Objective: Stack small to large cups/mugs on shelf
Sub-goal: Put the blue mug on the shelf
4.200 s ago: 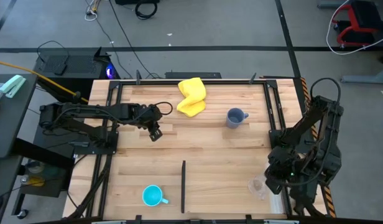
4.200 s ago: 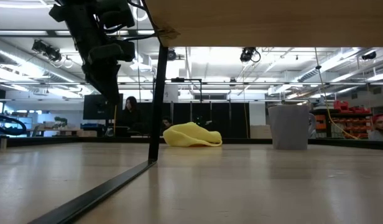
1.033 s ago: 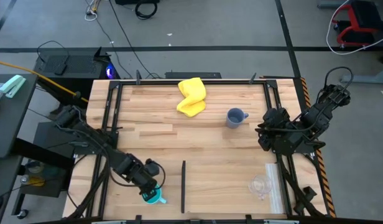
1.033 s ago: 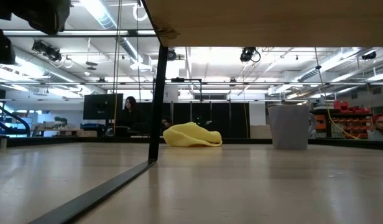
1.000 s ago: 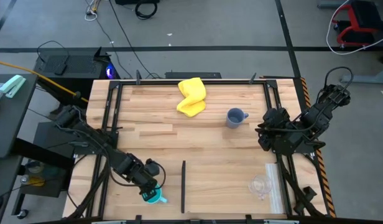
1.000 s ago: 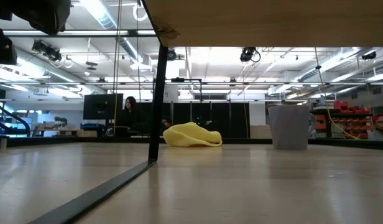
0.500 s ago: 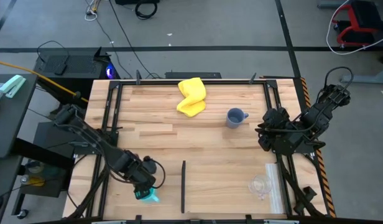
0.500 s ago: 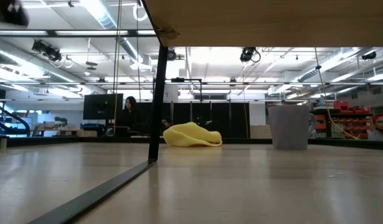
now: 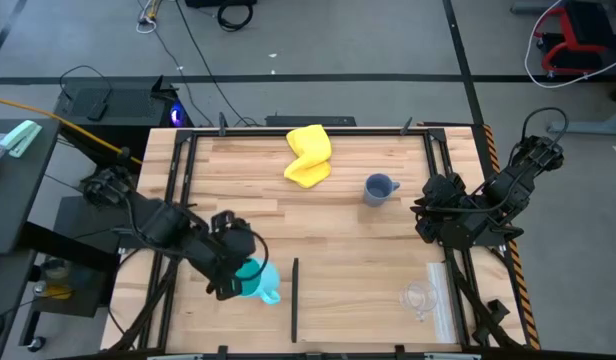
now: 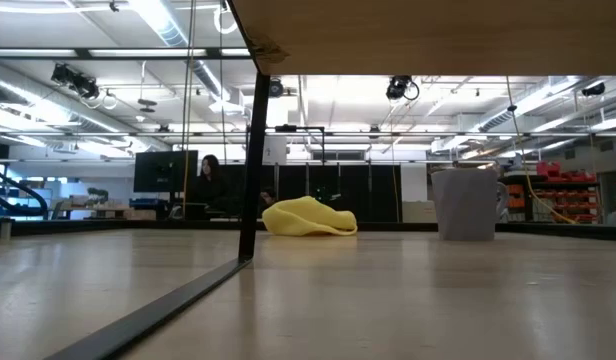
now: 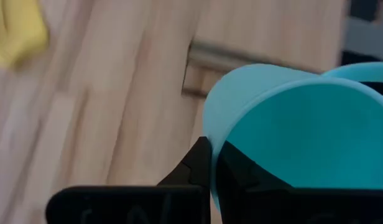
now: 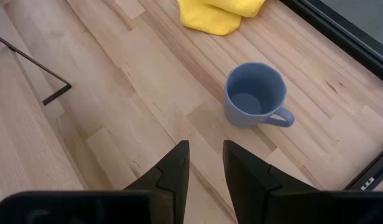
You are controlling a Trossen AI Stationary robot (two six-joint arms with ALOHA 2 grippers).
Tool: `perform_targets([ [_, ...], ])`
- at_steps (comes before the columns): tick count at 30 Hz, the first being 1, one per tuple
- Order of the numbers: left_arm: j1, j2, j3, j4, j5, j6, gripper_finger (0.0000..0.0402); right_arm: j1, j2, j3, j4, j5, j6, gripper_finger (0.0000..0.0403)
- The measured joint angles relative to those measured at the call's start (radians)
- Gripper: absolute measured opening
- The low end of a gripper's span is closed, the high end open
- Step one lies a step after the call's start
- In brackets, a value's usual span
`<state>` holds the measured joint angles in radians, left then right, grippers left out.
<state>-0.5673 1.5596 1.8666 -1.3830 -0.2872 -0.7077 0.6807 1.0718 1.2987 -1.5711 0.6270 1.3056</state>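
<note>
Cyan mug picked up off the table by left gripper

The cyan mug (image 9: 256, 277), on the table (image 9: 338, 230) near its front edge a second ago, is now lifted and carried inward with the left gripper (image 9: 231, 272) jaws clamped on its rim; first pick looks done, shelf placement is still pending. The right gripper (image 12: 203, 163) is parked at the right side, jaws apart, nothing held, aimed at the grey-blue mug (image 9: 379, 188). The clear cup (image 9: 416, 298) is unmoved at front right. Mugs: smooth, glossy, handled cylinders; cup thin and see-through; yellow cloth (image 9: 308, 156) soft, crumpled; table is planked wood.
</note>
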Motion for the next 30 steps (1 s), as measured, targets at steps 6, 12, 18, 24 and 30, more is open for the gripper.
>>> perform_targets([
  [6, 0.072, 0.077, 0.175, 0.008, -0.016, 0.213, 0.0011, 0.0, 0.0, 0.0, 0.0, 0.0, 0.003, 0.0105],
  [12, 0.148, 0.206, 0.327, 0.008, 0.025, 0.396, 0.0011, 0.0, 0.0, 0.0, 0.0, 0.0, 0.003, 0.0103],
  [18, 0.21, 0.346, 0.463, -0.003, 0.122, 0.539, 0.0011, 0.0, 0.0, 0.0, 0.0, 0.0, 0.011, 0.0103],
  [24, 0.245, 0.435, 0.476, -0.002, 0.185, 0.604, 0.0013, 0.0, 0.0, 0.0, 0.0, 0.0, 0.011, 0.0103],
  [30, 0.251, 0.496, 0.478, 0.009, 0.214, 0.639, 0.0011, 0.0, 0.0, 0.0, 0.0, 0.0, 0.011, 0.0101],
])
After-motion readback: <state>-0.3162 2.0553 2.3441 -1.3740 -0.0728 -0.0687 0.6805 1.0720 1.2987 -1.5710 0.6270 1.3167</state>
